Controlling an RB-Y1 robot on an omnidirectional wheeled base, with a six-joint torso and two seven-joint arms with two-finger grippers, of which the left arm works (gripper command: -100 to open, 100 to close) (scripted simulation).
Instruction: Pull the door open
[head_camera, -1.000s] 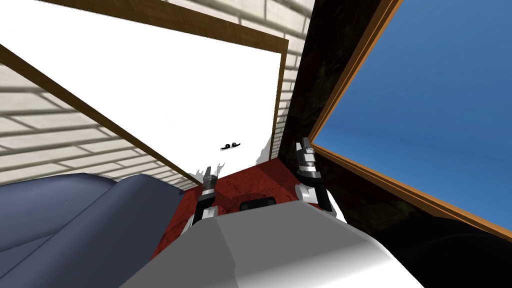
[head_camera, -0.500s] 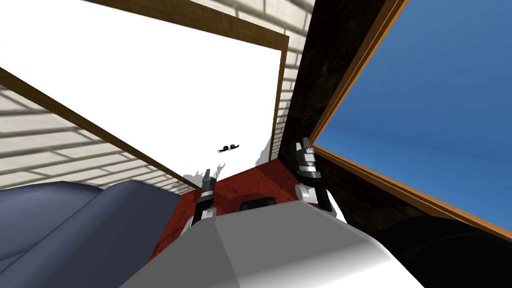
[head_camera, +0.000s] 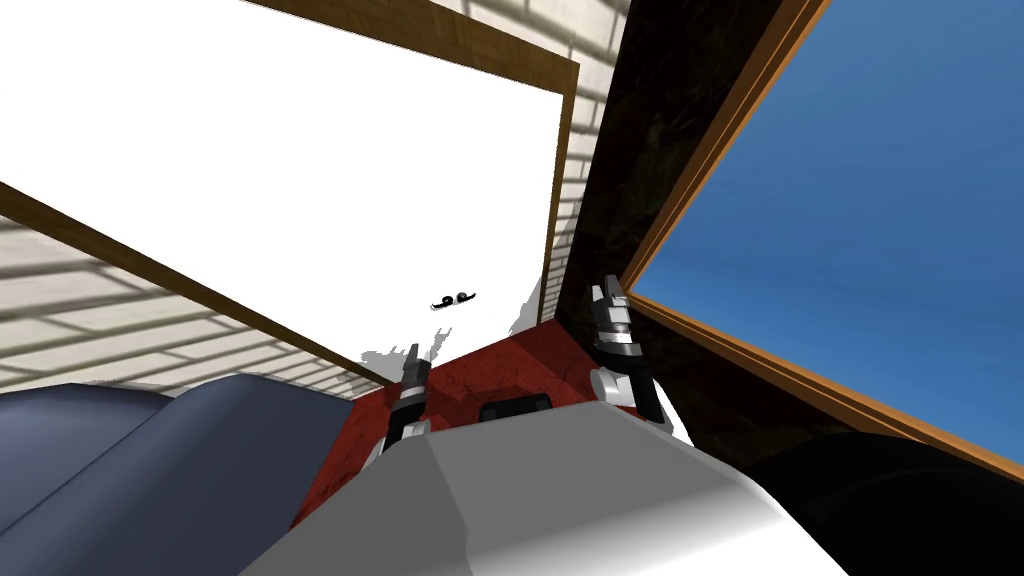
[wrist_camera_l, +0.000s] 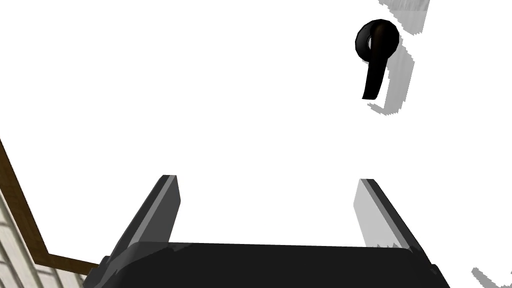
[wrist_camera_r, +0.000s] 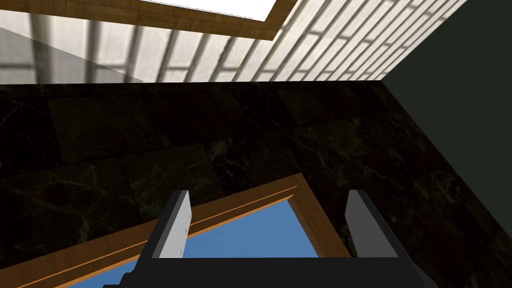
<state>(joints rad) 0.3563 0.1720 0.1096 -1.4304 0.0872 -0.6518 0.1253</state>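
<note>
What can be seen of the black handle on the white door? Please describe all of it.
The handle is a black lever: a round base with a narrow arm tapering from it. It sits on the plain white door and casts a grey shadow there. Nothing touches it: the left gripper is open and points at the bare door beside the handle, apart from it.
</note>
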